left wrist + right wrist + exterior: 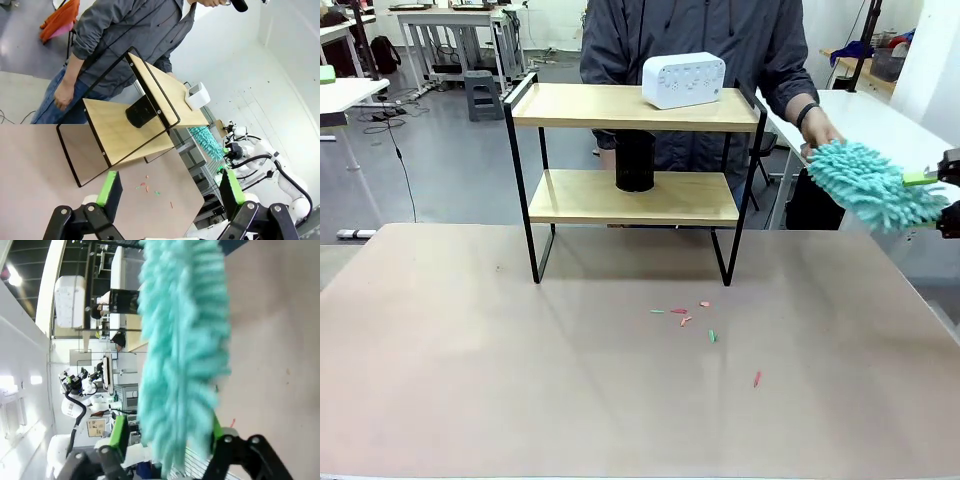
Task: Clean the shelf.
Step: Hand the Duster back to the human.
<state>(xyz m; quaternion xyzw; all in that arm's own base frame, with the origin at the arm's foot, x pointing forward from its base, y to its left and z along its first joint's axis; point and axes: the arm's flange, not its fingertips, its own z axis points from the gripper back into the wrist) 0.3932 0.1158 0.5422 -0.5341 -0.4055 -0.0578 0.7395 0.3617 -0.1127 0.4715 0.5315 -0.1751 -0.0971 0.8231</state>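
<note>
The shelf (630, 105) stands at the table's far middle, two wooden boards in a black frame. A white box (683, 80) rests on its top board and a black cylinder (634, 160) on the lower one. At the far right a fluffy teal duster (870, 185) hangs in the air. A person's hand (820, 130) is at its far end and my right gripper (940, 195) at its near end. In the right wrist view the duster (182, 340) is in the gap of the right gripper (167, 432), with the left green pad clear of it. My left gripper (170, 192) is open, facing the shelf (115, 130) from a distance.
Small red and green scraps (685, 315) lie scattered on the brown table (470, 350) in front of the shelf's right leg. The person stands right behind the shelf. White desks stand to the right and far left.
</note>
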